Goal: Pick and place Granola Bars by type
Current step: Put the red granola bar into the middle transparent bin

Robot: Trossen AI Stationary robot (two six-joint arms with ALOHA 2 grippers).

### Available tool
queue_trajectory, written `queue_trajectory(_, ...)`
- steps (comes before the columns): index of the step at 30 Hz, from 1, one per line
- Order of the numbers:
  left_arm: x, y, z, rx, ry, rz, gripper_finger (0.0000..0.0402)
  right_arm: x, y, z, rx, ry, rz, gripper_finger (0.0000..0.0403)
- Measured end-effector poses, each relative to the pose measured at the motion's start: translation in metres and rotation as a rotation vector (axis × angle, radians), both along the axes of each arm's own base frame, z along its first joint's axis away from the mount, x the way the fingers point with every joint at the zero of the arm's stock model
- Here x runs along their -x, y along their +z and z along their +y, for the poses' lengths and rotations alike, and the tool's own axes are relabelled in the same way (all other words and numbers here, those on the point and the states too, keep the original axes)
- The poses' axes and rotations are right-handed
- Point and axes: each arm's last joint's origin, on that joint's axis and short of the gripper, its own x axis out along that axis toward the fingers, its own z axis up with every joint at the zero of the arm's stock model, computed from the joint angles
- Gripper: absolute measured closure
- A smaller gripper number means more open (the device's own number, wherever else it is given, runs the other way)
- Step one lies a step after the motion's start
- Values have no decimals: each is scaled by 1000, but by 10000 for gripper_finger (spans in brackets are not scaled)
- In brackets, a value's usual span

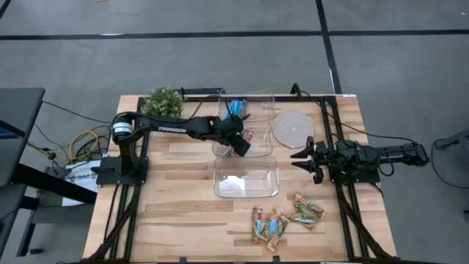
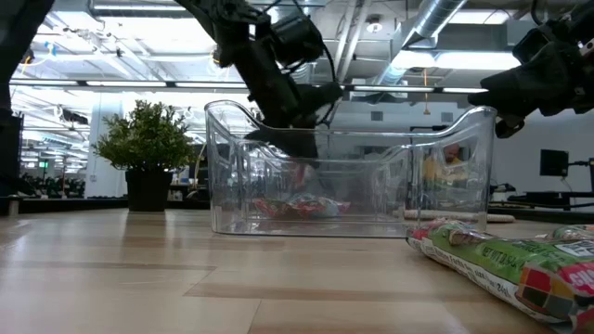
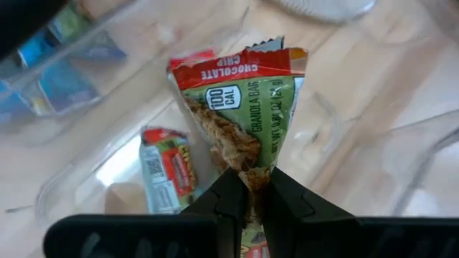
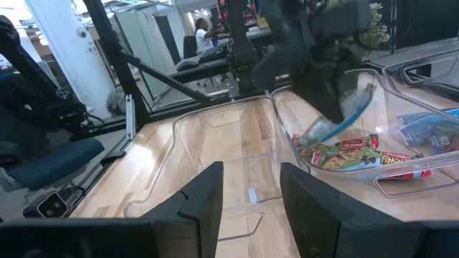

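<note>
Several granola bars [image 1: 282,220] lie on the wooden table [image 1: 176,220] near its front edge.

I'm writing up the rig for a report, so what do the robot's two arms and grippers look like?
Both arms are black with jointed links. The left arm carries white lettering along its link and a silver ring at its base joint. The left gripper and right gripper each have two flat, angular black fingers. Black cables run off the right arm.

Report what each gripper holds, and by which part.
The left gripper pinches a red-green granola bar by the middle of its wrapper. The right gripper is open and holds nothing.
</note>
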Motion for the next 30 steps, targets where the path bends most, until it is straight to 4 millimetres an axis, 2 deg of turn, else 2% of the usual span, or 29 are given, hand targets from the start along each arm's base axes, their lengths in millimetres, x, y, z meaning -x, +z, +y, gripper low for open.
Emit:
queue_trajectory(12,1,-10,1,-4,-28,63,368,0,0,0,0,0,0,270)
queue_trajectory(24,1,-9,4,12,-34,47,295,0,0,0,0,0,0,269)
queue_trajectory(30,-8,11,6,-11,-57,-6,290,0,0,0,0,0,0,270)
